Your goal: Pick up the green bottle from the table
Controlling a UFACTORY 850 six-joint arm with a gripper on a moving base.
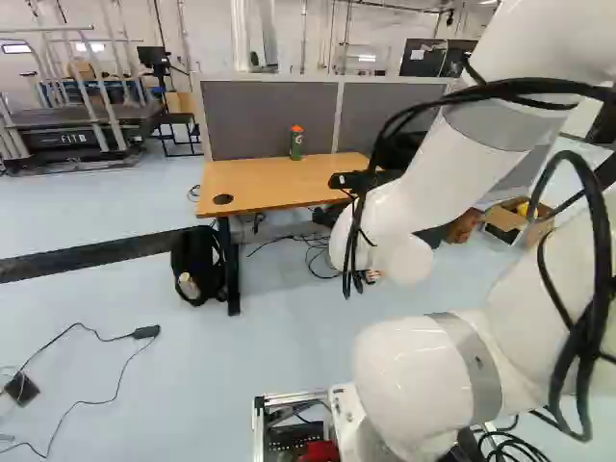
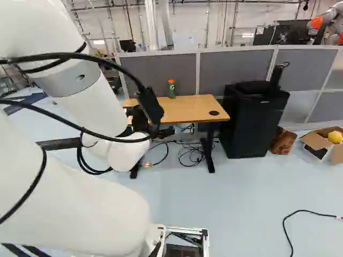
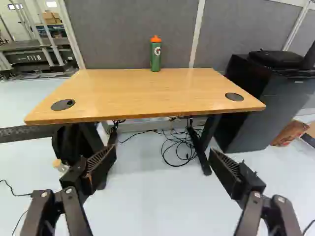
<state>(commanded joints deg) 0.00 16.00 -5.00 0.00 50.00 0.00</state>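
Note:
Beyond the arm in the left base view, my gripper [image 1: 354,180] shows only in part, the wrist hiding much of it. In the wrist view the gripper [image 3: 162,155] is open, its two fingers wide apart with nothing between them. The green bottle [image 3: 155,55], with an orange cap, stands upright near the back edge of the wooden table [image 3: 147,93], well ahead of the fingers. It also appears as a small green bottle [image 1: 296,144] in the left base view, in front of the grey partition and apart from the gripper.
A grey partition [image 3: 133,29] runs behind the table. A black cabinet [image 2: 252,123] stands to its right, with open cardboard boxes [image 2: 321,142] beyond. Cables [image 3: 179,147] lie under the table; a black bag [image 1: 197,265] is by its leg. Another robot [image 2: 320,22] is behind the partition.

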